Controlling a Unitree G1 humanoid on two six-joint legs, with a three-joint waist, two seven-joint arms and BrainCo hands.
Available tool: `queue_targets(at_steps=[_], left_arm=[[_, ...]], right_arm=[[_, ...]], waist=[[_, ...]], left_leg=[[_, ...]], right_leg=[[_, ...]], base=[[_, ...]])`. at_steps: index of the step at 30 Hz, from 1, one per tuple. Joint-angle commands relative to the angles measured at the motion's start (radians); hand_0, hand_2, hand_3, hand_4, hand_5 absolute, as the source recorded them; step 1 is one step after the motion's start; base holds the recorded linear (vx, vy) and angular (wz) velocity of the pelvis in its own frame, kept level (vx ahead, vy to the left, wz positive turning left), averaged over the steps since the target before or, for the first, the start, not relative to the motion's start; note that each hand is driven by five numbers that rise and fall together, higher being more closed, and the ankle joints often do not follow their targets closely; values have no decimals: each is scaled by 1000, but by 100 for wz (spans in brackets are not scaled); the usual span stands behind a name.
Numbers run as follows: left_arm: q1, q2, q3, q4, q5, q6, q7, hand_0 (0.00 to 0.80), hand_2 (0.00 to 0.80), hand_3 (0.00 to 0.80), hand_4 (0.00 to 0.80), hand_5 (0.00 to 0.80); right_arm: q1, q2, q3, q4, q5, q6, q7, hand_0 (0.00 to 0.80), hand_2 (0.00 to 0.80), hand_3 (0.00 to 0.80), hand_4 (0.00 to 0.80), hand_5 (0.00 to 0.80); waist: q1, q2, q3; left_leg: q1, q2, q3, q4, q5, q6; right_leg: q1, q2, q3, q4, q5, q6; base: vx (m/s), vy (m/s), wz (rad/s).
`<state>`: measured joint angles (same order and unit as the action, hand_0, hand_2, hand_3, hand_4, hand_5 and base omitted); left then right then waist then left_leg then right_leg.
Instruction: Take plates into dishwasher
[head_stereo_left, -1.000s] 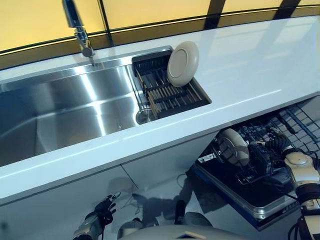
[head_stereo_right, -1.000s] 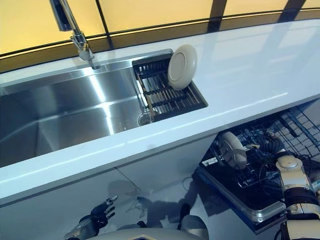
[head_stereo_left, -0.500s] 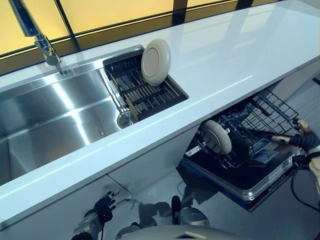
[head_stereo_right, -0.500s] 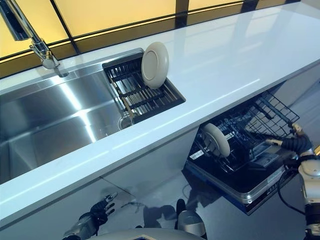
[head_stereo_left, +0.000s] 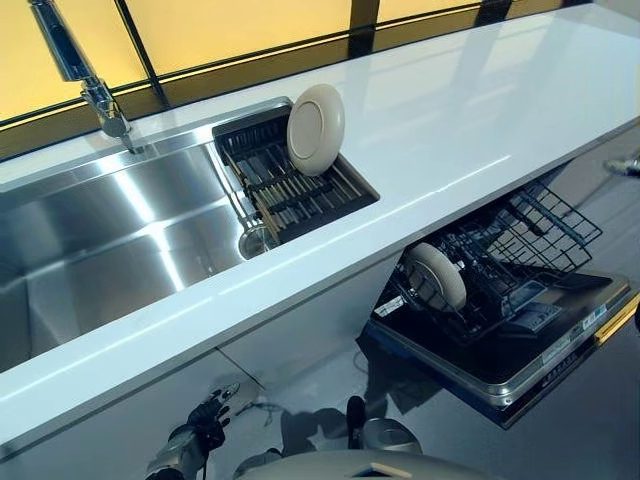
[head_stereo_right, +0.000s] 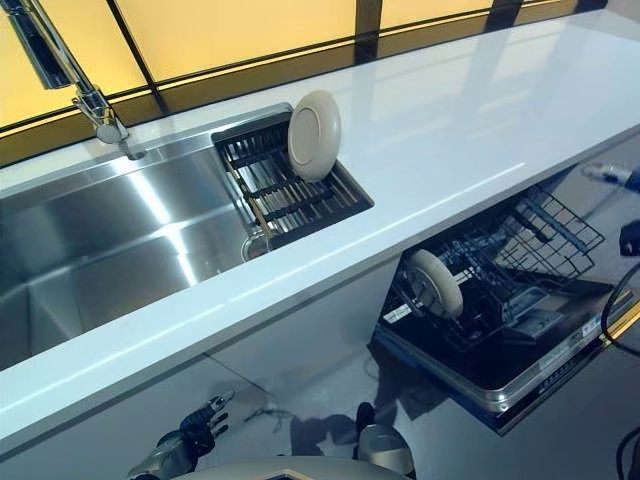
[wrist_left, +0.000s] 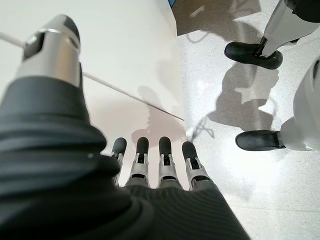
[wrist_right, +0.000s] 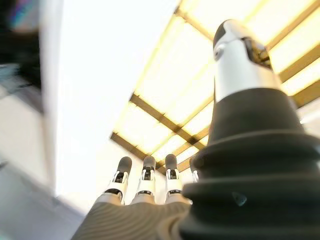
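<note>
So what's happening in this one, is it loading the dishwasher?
Partly loaded, and nothing is held at this moment. One plate stands in the dishwasher rack, pulled out over the open door below the counter. A second plate stands in the drying rack at the sink. The left hand hangs low by the cabinet, fingers straight and empty. The right hand is open and empty too.

I have drawn the right robot hand (head_stereo_right: 608, 172) up and away from the dishwasher rack (head_stereo_left: 505, 262).

No legible text or labels anywhere.
</note>
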<state>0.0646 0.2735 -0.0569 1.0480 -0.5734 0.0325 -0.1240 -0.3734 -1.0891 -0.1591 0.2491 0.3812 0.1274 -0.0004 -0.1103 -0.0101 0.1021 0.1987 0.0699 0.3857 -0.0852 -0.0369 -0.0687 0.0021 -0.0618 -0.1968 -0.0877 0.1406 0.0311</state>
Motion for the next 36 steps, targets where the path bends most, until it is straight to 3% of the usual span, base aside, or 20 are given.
queue_targets(at_steps=[1,6,18,26,36], left_arm=[[-52,26,-30,41,-27,-24,-5,0,0,0,0,0],[-60,24,-60,33,-23,-16,-10,0,0,0,0,0],[-45,19,-98,29,-40,-7,-5,0,0,0,0,0],[15,39,-89,19,-33,-9,-15,0,0,0,0,0],[46,52,-81,-6,-16,-19,-36,0,0,0,0,0]], right_arm=[[-237,-29,120,65,61,-7,24,0,0,0,0,0],[-409,17,266,149,91,39,66,0,0,0,0,0],[-615,212,461,456,85,102,110,0,0,0,0,0],[-677,202,495,573,91,109,121,0,0,0,0,0],[-697,157,496,615,82,153,130,0,0,0,0,0]], waist=[[69,-67,-36],[108,-72,-46],[208,-61,-58],[256,-48,-49],[263,-37,-32]], left_leg=[[-46,-40,-64,45,-53,52],[-51,-43,-84,44,-47,47],[-58,-48,-138,28,-22,30],[-76,-46,-172,10,5,17],[-86,-41,-176,3,16,13]], right_leg=[[61,-44,-60,60,-128,91],[79,-48,-87,52,-130,87],[121,-59,-164,35,-131,77],[141,-56,-207,18,-133,69],[136,-53,-214,12,-131,67]], base=[[16,-28,9],[19,-30,15],[55,-42,22],[75,-31,22],[31,-21,8]])
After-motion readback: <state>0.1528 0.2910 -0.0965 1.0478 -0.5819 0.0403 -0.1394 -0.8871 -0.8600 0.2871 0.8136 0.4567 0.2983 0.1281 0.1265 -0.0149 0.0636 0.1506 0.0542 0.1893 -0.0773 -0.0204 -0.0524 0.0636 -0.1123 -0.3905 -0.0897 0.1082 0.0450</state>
